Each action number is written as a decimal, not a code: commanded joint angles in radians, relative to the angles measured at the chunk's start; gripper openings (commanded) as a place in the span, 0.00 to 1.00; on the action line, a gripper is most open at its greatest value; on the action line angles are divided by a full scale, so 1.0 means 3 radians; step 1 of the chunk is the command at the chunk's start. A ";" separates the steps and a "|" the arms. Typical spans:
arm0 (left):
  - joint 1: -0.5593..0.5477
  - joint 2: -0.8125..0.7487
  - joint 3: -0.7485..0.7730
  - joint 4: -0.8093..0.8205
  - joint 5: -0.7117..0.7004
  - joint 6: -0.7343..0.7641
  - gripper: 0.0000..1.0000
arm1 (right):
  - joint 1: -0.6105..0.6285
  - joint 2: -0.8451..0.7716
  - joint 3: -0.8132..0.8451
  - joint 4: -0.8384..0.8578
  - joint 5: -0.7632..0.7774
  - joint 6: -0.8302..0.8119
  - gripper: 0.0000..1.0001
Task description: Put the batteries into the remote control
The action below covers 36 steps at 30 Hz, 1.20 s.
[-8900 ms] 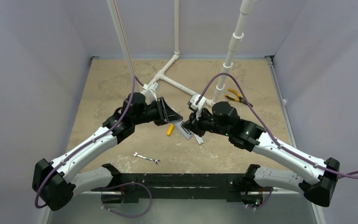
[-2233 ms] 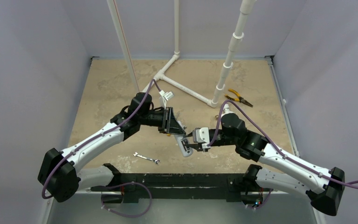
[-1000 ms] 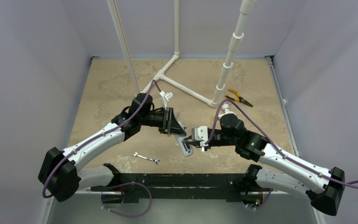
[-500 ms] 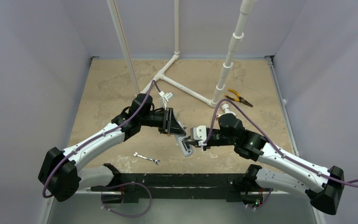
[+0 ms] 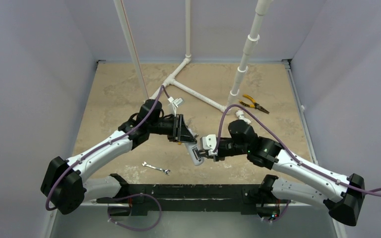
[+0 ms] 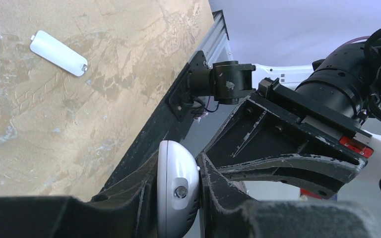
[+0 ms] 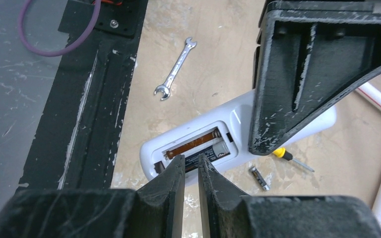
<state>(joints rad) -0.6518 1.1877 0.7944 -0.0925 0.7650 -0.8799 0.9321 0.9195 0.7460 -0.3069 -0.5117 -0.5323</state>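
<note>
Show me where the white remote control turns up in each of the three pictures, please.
Top external: the remote control is at the centre, between the two arms.
Left wrist: only its rounded end shows, bottom centre.
Right wrist: centre, with its battery compartment open.
Shared landmark: the black left fingers clamping it.

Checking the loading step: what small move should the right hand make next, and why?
Probably ease the right hand down slightly to seat the dark battery: its nearly closed tips are at that battery's end, in the open bay of the remote the left hand grips.
</note>
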 commanded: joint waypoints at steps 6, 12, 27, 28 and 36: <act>-0.0021 -0.0018 0.0215 0.0397 0.0385 -0.0168 0.00 | -0.0003 0.0105 -0.0031 -0.0433 0.0305 -0.0024 0.15; -0.0025 0.0067 0.0248 0.0315 0.0339 -0.0088 0.00 | -0.0008 -0.0381 -0.0196 0.0159 0.0582 0.0417 0.21; -0.0021 0.0046 0.0289 0.0013 0.0036 0.0214 0.00 | -0.0008 -0.0815 -0.0233 0.0822 0.1404 0.1777 0.47; -0.0022 0.0002 0.0276 -0.0034 -0.0054 0.0258 0.00 | -0.0008 -0.0768 -0.0184 0.0776 0.1435 0.1915 0.47; -0.0023 -0.0195 0.0250 -0.0148 -0.0326 0.0398 0.00 | -0.0008 -0.0512 -0.0089 0.0630 0.1080 0.2454 0.49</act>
<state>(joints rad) -0.6552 1.1599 0.8417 -0.1513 0.7013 -0.7982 0.9340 0.7586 0.6796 -0.1207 -0.1535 0.0875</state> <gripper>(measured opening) 0.259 0.489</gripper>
